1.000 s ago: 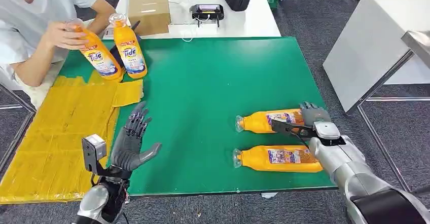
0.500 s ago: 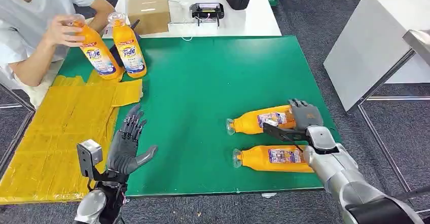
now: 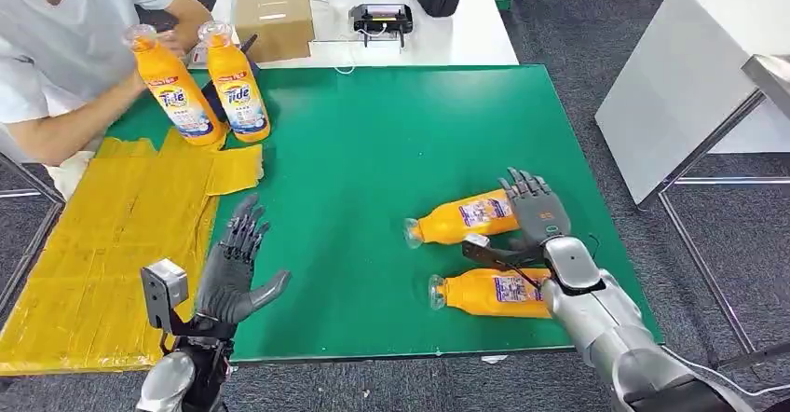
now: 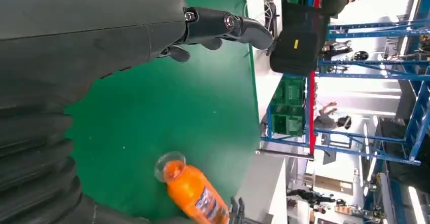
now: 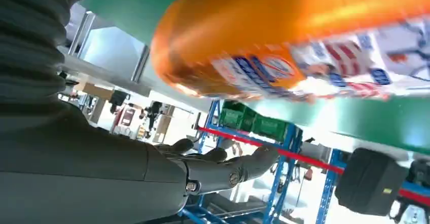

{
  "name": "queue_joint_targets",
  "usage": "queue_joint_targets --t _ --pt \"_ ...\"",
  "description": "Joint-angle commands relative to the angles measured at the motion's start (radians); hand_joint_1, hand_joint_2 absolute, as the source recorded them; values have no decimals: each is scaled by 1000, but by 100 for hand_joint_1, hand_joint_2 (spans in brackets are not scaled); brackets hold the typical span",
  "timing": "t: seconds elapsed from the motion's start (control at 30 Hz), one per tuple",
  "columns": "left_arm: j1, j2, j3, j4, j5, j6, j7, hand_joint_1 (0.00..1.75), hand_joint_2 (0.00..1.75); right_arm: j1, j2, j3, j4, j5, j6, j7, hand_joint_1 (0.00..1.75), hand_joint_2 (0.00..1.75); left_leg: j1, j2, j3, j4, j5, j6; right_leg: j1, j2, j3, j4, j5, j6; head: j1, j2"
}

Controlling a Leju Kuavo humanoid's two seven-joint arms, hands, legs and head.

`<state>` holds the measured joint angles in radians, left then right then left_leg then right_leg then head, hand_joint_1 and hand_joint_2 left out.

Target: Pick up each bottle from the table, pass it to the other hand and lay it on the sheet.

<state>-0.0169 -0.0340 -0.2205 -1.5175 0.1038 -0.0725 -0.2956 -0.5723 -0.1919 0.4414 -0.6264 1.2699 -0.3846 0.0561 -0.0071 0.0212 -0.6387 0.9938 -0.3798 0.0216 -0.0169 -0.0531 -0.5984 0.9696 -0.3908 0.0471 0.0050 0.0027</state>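
Nearest to us, at the front edge of the green bench (image 3: 373, 132), we see the left hand (image 3: 235, 267) raised palm-up with its fingers spread apart and nothing in it, just beside the yellow sheet (image 3: 112, 235) that covers the bench's left side. On the bench's right front, the near bottle (image 3: 494, 293) lies on its side with its neck toward the middle, the right forearm crossing its base. Just beyond it, the right hand (image 3: 536, 209) wraps the base end of the far bottle (image 3: 461, 219), fingers over the top and thumb underneath; that bottle is tilted, and the right wrist view shows green bench below its body. At the bench's far left corner two upright bottles (image 3: 210, 86) stand at the far end of the sheet, a person's arm (image 3: 84, 118) beside them. Beyond the bench, a white table (image 3: 466, 39) carries a cardboard box (image 3: 272, 22) and a black device (image 3: 382, 20).
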Motion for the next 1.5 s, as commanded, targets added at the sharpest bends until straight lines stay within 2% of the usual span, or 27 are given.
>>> queue_joint_targets --t 0.03,0.2,0.23,0.27,0.5,0.63,0.97,1.1,1.13,1.17,1.2,1.33,1.4,1.43,1.5 --pt "-6 -2 24 14 -3 -1 4 0 175 -56 17 44 83 44 122 -3 0 175 2 1 5 1 -3 -2 1 7 4 0 -2 -3 0 0" --pt "-7 -3 25 15 -1 -2 3 0 175 -60 20 41 92 35 138 -16 0 175 1 -1 4 1 -3 -2 1 6 3 0 -2 -2 0 0" --pt "-20 2 15 26 10 -17 -3 0 175 -74 18 38 126 10 204 -51 0 175 1 -1 2 0 -1 -1 0 3 2 0 -1 -1 0 0" --pt "-32 2 8 35 12 -21 -4 0 175 -84 11 35 148 -6 220 -81 0 175 2 -1 3 0 -2 -2 1 5 3 0 -1 -2 0 0" --pt "-37 2 5 39 12 -21 -4 0 175 -86 7 35 155 -10 216 -88 0 175 1 -3 3 0 -1 -2 1 3 3 -1 -1 -2 0 0" --pt "-70 8 -22 71 27 -41 -9 0 175 -125 9 51 226 -23 283 -127 0 175 1 -3 4 0 -1 -2 1 3 3 0 -1 -2 0 0" --pt "-136 10 -85 126 52 -53 -11 0 175 -145 68 135 320 31 320 -137 0 175 2 -2 5 -1 -1 -1 1 3 5 -2 -1 -2 0 0" --pt "-157 11 -111 152 61 -51 -13 0 175 -123 94 183 345 53 400 -148 0 175 2 -3 8 -1 -1 -2 2 2 7 -2 -1 -2 1 0" --pt "-161 10 -114 156 63 -51 -13 0 175 -118 98 192 348 57 414 -148 17 175 3 -2 9 -1 -1 -2 2 3 8 -3 -1 -2 0 0" --pt "-171 8 -119 169 68 -49 -17 0 175 -111 100 200 352 54 448 -155 133 175 3 -4 11 -2 -1 -3 2 3 10 -4 -1 -3 0 0" --pt "-178 7 -122 179 71 -47 -20 0 175 -106 102 198 356 42 479 -170 164 175 3 -2 10 -2 -1 -2 2 2 9 -3 -1 -2 0 0" --pt "-180 6 -123 180 71 -47 -20 0 175 -103 99 199 356 42 477 -169 164 175 4 0 16 -2 -3 -3 3 2 11 -4 -2 -3 0 0" --pt "-180 7 -122 181 71 -47 -20 0 175 -106 98 198 356 41 478 -171 164 175 4 0 22 -2 -6 -4 3 3 9 -3 -7 -9 0 0" --pt "-180 7 -122 181 71 -47 -20 0 175 -106 98 198 356 41 478 -171 164 175 5 -3 24 -3 -7 -5 3 2 11 -5 -7 -9 1 0" --pt "-179 7 -122 181 71 -47 -20 0 175 -108 98 198 355 40 480 -172 164 175 4 -1 27 -3 -9 -6 2 3 14 -5 -9 -6 0 0"
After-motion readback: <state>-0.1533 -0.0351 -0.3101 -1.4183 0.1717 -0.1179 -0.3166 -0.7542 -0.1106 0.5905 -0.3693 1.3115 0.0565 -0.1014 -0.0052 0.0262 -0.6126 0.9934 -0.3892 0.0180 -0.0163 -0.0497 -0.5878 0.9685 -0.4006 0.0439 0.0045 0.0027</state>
